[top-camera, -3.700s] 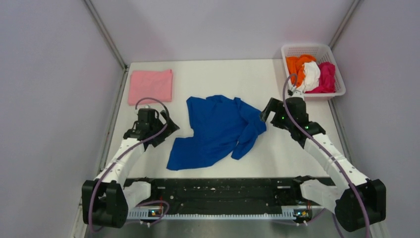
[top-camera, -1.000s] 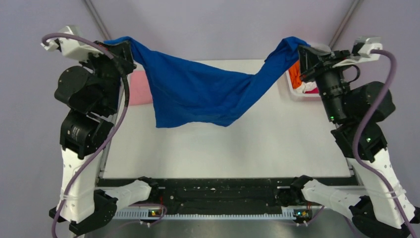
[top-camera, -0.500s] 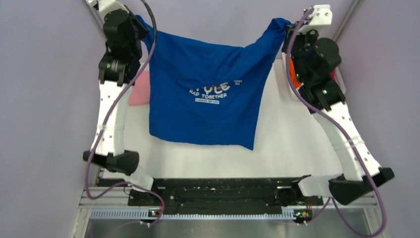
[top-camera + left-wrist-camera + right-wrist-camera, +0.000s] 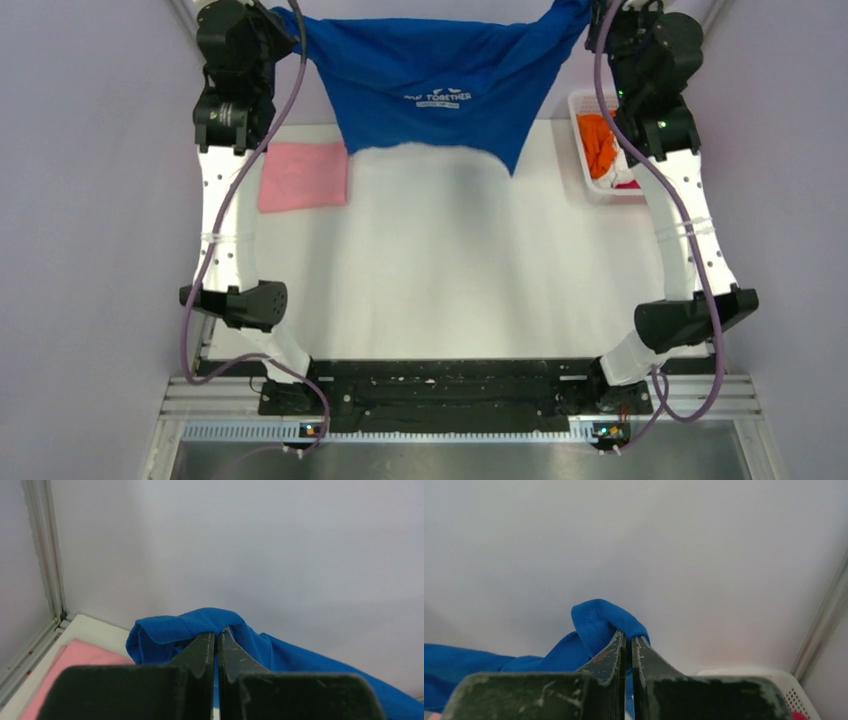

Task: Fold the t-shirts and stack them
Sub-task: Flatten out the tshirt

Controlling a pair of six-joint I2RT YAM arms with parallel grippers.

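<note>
We pinch the royal-blue t-shirt (image 4: 430, 85) by two corners, left end effector (image 4: 216, 635) and right end effector (image 4: 627, 639) both clamped on cloth; it hangs between them, spanning left-right above the far worktop (image 4: 440, 260).

Illumination is bright, even and diffuse, apparently from overhead. In the top view the white bench (image 4: 440, 270) reads close to overexposure, without hard glare. The hanging royal-blue cotton t-shirt (image 4: 430, 80) casts a faint, soft-edged grey shadow on the bench below its hem. The pale walls (image 4: 90, 200) carry a lilac cast. Both wrist views are softer. The left hand (image 4: 218, 633) and right hand (image 4: 628, 636) blur toward the lower edge.
</note>
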